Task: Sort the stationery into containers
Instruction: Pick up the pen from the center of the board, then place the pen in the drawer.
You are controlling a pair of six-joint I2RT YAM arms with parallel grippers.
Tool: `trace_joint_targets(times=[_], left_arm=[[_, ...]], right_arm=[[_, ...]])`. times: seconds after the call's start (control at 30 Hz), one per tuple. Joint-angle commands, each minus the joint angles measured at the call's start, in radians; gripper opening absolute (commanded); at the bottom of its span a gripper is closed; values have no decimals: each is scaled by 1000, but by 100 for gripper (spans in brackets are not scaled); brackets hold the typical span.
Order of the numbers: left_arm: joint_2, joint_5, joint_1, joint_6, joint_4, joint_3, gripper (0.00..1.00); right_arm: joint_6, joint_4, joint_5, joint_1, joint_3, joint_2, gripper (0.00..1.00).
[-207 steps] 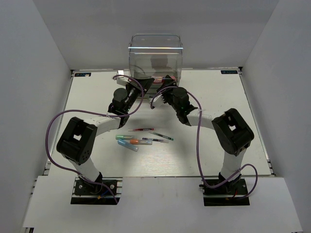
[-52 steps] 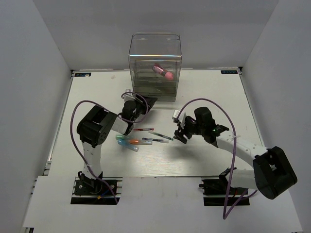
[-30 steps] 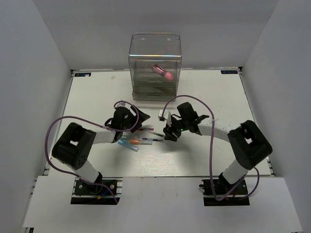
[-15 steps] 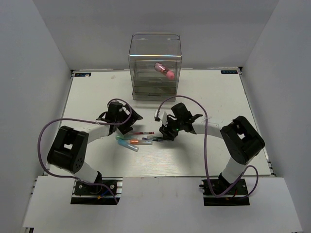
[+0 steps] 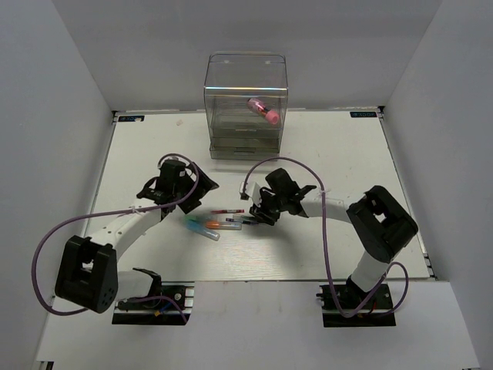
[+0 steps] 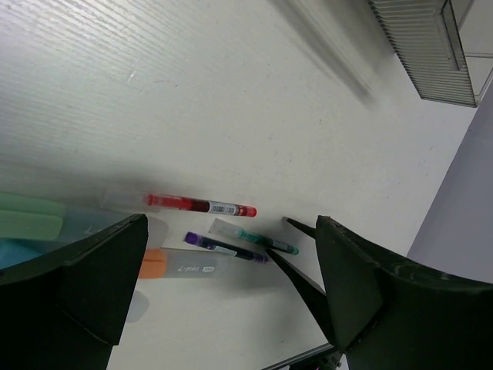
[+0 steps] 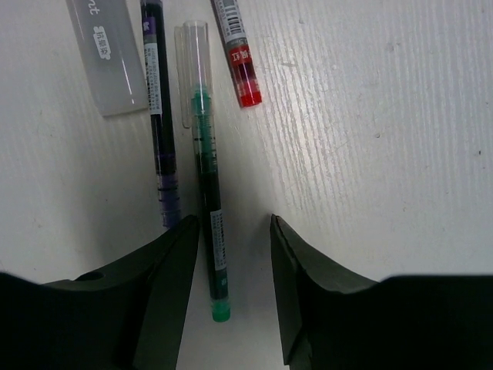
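Observation:
Several pens and markers lie in a loose cluster mid-table: a red pen point(image 5: 229, 211), a purple pen point(image 7: 158, 116), a green pen point(image 7: 206, 193), an orange marker point(image 5: 209, 225) and a blue marker point(image 5: 208, 234). My right gripper point(image 5: 251, 218) is low over the cluster. In the right wrist view its jaws stand apart, one on each side of the green pen's lower end, the left one close against it. My left gripper point(image 5: 196, 188) hovers wide open and empty, up and to the left of the pens. The clear organiser point(image 5: 246, 77) holds a pink tube point(image 5: 263, 110).
The organiser's stacked drawers point(image 5: 245, 146) face the arms at the table's far middle. White walls close in the left, right and back. Purple cables loop over both arms. In the left wrist view a green marker point(image 6: 31, 220) lies at the left edge.
My left gripper has opened fully and come down toward the pens. My right gripper has shifted left and down over the green pen, and its jaws have narrowed.

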Motion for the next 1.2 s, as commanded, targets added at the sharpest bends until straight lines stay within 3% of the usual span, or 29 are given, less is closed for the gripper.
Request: trace_joint_targets(times=[0.0,0.17,0.27,0.3,0.57,0.73,0.9,1.17], left_arm=[[-58,-26,3,0,-66,-19,99],[-70,-26,3,-19,-66,-28,99],[-70,3,3,-40,-56,-29,99],[-70,12,3,-76,-56,-29,99],[-50,23,3,-146,-112,2,98],[-3,62,-17,-248,-93,20,95],[109,80,-17,-296,-116,105,95],[275,111,-17,-362,-243,275,93]], right_arm=[[-26,15,47,22,-10,1,48],[-46,14,96,47,-2,16,38],[-43,-27,81,48,22,36,16],[-40,-40,76,47,30,39,1],[-112,-52,107,30,34,-137,0],[-190,63,199,1,74,-223,0],[-235,190,257,-24,164,-159,0],[-454,259,305,-47,344,8,0]])
